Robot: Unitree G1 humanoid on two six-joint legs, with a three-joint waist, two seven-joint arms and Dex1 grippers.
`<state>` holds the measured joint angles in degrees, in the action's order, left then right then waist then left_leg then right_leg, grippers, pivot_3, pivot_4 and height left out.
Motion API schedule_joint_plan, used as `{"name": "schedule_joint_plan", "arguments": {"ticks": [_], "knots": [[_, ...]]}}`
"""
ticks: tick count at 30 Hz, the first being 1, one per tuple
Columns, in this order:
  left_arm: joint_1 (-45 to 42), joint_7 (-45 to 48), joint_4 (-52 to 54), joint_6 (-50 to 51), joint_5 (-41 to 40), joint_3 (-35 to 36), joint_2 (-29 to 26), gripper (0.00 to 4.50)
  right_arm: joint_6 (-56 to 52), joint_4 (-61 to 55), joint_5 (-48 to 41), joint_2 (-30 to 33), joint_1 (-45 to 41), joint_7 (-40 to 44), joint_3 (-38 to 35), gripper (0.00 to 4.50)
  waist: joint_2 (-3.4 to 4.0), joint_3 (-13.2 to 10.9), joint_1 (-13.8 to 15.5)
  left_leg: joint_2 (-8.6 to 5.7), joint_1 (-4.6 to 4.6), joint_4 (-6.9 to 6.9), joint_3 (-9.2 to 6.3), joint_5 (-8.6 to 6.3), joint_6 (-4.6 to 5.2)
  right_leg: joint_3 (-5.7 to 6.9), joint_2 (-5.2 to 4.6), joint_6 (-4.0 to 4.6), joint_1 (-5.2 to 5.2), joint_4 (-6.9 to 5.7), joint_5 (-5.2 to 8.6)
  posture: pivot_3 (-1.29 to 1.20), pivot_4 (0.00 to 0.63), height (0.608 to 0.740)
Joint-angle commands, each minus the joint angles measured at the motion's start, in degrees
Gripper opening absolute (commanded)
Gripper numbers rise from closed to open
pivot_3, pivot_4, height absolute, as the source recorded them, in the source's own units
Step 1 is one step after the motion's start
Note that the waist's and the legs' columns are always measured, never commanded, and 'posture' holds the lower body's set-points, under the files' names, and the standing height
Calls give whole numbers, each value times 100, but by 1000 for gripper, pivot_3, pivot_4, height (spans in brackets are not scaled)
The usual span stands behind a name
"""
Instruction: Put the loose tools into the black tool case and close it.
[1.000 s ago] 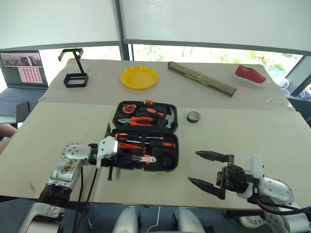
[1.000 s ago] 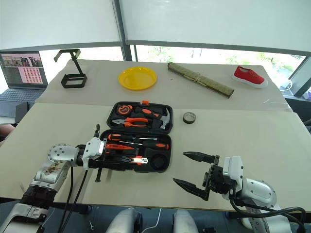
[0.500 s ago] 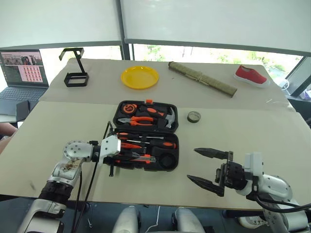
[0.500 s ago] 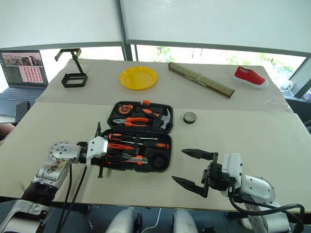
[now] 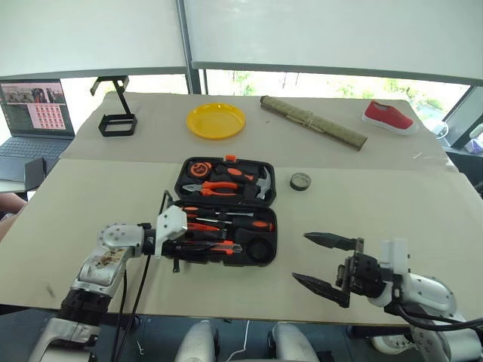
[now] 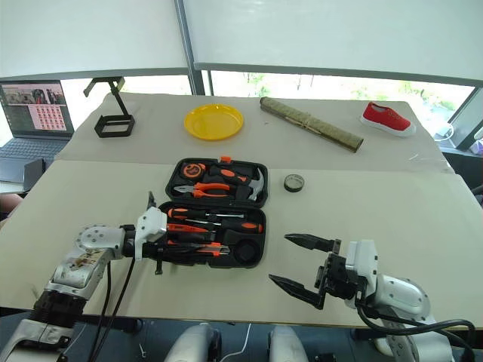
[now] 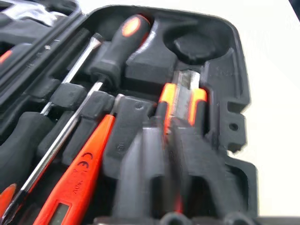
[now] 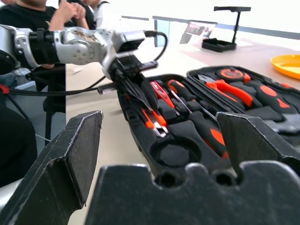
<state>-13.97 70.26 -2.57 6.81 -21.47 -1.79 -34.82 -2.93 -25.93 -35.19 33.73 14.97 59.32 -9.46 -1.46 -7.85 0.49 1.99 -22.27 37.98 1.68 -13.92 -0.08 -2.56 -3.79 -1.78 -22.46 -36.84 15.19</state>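
My left claw [image 5: 178,243] is over the utility knife [image 5: 219,246] now seated in the black tool case [image 5: 264,197]. Beyond my right claw [image 5: 326,262], which hovers spread wide, the tape roll [image 5: 300,181] lies loose on the counter [image 5: 392,204]. It looks light and stiff, best pinched across its rim.

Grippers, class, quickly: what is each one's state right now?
Left gripper: over the utility knife in the case; open or shut cannot be told.
Right gripper: open, holding nothing.
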Motion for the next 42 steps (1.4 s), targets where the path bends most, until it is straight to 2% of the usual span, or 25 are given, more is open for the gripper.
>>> {"name": "schedule_joint_plan", "arguments": {"ticks": [1,3,6,7,11,13,15,17,21,24,26,29,34,39,42], "knots": [[71,147,622,264,-798,903,-441,2450,325,-35,-52,-87,261,-228,-671,4500,-30,-16,-11,7,-3,0,-4,0,0,1,7,2,-2,1,-1,0,150,740],[349,388,513,348,-1212,1412,-650,3308,502,160,82,-217,481,-342,-922,4500,-28,-16,-48,12,-2,-2,-6,-1,0,1,11,4,-2,6,-1,0,150,740],[760,704,209,101,-1390,1951,-842,4369,701,447,264,-410,606,-589,-1145,4500,-19,-19,-92,13,4,-12,-4,-3,1,-2,8,8,-1,9,2,0,150,740],[895,772,93,197,-1491,2134,-916,4489,767,579,319,-495,614,-711,-1227,4500,-18,-21,-103,13,4,-12,-1,-3,0,-1,7,9,-1,9,3,0,150,740],[1299,797,-205,268,-1691,2626,-958,4489,781,850,485,-621,493,-1050,-1308,4500,-23,-24,-120,14,6,-12,1,-3,0,1,5,9,-1,8,4,0,150,740],[1379,771,-180,341,-1762,2666,-897,4489,-250,616,465,-348,30,-1725,-1178,4500,-23,-25,-125,14,7,-12,2,-3,0,0,3,9,-2,7,4,0,150,740],[1336,705,-40,417,-1840,2615,-794,4489,-1379,538,575,61,-841,-2340,-928,4500,-21,-32,-153,18,6,-12,0,-2,-1,-6,-5,10,-7,6,3,0,150,740],[1137,565,75,485,-1951,2548,-660,4489,-1855,802,669,433,-1822,-2235,-527,4500,-22,-35,-159,14,4,-12,-2,4,-5,-18,-13,12,-19,1,0,0,150,740],[667,327,169,796,-2091,2360,-481,4489,-2650,1964,1581,1142,-3809,-1687,829,4500,-29,-44,-126,4,-4,-11,9,5,-5,-18,4,13,-27,0,-1,0,150,740],[475,235,172,855,-2030,2224,-407,4489,-2650,2957,2375,1267,-4921,-1335,1764,4500,-32,-42,-110,11,-29,-12,-1,-2,4,-6,16,19,-46,2,0,0,150,740],[423,189,264,900,-1986,2107,-348,4489,-2606,3901,2751,999,-5844,-926,2324,4500,-33,-43,-123,9,-86,-9,0,-2,5,-8,16,19,-97,1,-1,0,150,740],[407,209,337,924,-1945,1992,-365,4489,-2413,4979,3165,657,-6645,-560,2814,4500,-33,-43,-166,4,-138,-1,11,1,1,-23,10,18,-165,-23,-4,0,150,740],[517,188,527,918,-1933,1936,-391,4489,-1337,6295,3829,215,-7207,-352,3242,4500,-33,-44,-164,9,-155,2,7,4,-3,-16,10,19,-179,-31,-5,0,150,740],[592,208,564,795,-1822,1874,-379,4489,-1016,7159,4112,-194,-7623,-201,3276,4500,-31,-45,-159,-1,-156,2,9,4,-4,-11,-4,16,-180,-31,-6,0,150,740],[605,235,580,754,-1808,1846,-370,4500,-1039,7666,4193,-468,-7888,-209,3194,3755,-31,-45,-186,-2,-152,2,8,5,-6,-11,-4,16,-180,-31,-7,0,150,740]]}}
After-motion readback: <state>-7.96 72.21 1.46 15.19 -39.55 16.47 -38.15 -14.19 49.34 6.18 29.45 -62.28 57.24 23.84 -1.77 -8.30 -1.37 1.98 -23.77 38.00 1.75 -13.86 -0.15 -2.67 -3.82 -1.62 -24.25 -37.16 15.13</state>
